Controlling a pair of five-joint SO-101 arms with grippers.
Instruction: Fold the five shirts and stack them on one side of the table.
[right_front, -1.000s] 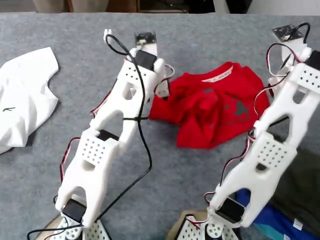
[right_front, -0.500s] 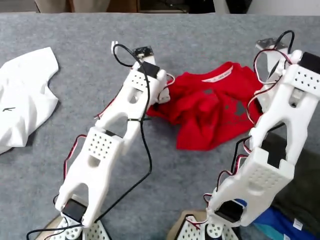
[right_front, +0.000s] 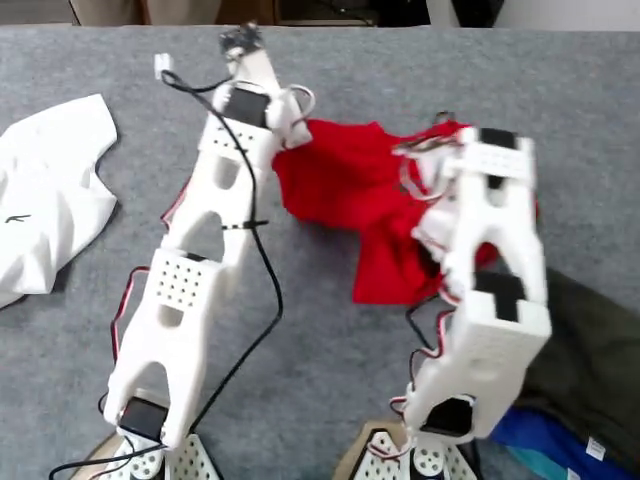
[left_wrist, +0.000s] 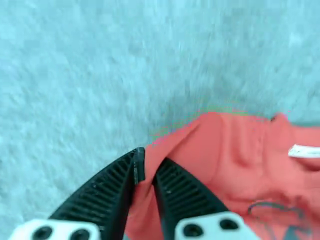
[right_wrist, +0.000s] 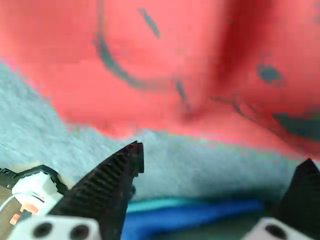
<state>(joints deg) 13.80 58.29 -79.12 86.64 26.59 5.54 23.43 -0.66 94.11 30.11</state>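
From above, the left arm (right_front: 210, 220) has dragged the red shirt (right_front: 340, 180) slightly left on the table (right_front: 400, 70), and the right arm (right_front: 490, 260) has swung over it. Left wrist: the left gripper (left_wrist: 147, 162) is clenched on the shirt's edge. Right wrist: the right gripper (right_wrist: 220, 155) gapes above the hem. They seem to be spreading it flat.

White cut-out plastic arms (right_front: 185, 290), black servos (right_front: 497, 291), black and red cables (right_front: 263, 272), ribbed black tool fingers (left_wrist: 112, 185).

A grey, felt-like cloth covers the tabletop (right_front: 590, 110) from edge to edge, under soft, even light that throws only faint shadows. Beyond its far edge stand a piece of brown wooden furniture (right_front: 200, 10), a dark gap (right_front: 400, 10) and, further along, a pale surface (right_front: 570, 12).
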